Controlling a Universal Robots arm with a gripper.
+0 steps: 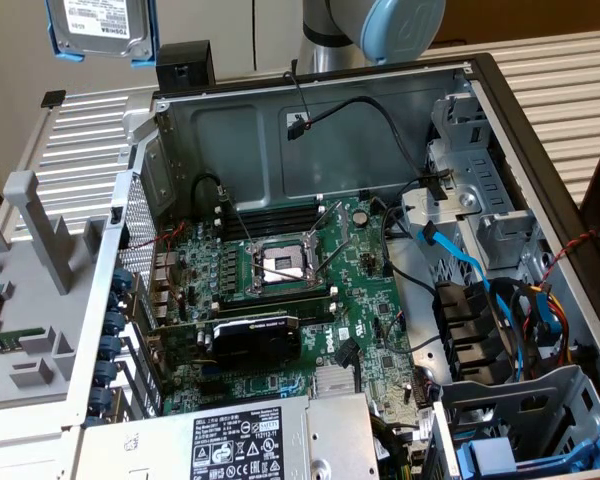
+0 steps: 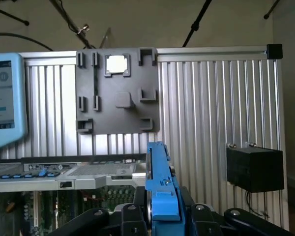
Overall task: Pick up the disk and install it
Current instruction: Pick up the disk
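Observation:
The disk (image 1: 100, 28), silver with a white label in a blue carrier, hangs high above the open computer case (image 1: 310, 110), off its back corner on the exterior view's left. In the wrist view I see the disk (image 2: 160, 182) edge-on, its blue carrier standing between the black fingers (image 2: 130, 216) of my gripper (image 2: 162, 212), which is shut on it. A drive bay (image 1: 510, 455) with blue plastic sits in the case's near corner on the exterior view's right.
Inside the case lie the motherboard (image 1: 280, 270), loose cables (image 1: 460, 270) and a grey power supply (image 1: 250, 440). A grey fixture plate (image 2: 117, 91) holds a small silver chip (image 2: 116, 64). A black box (image 2: 254, 168) is mounted on the ribbed table. A pendant screen (image 2: 5, 98) stands beside the fixture plate.

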